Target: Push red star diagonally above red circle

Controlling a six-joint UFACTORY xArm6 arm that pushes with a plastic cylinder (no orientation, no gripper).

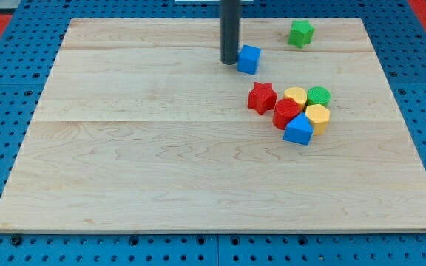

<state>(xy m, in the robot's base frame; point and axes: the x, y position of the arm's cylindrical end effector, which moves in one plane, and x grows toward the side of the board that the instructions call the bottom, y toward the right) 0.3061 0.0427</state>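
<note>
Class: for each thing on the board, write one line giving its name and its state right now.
My tip: down on the board, just left of the blue cube.
Red star: touching red circle, upper left.
Green star: alone, apart.
Blue cube: apart from the cluster.

Bright, even light, sharp focus.
Only faint soft shadows under the coloured blocks beside my tip (229,61); no glare.
</note>
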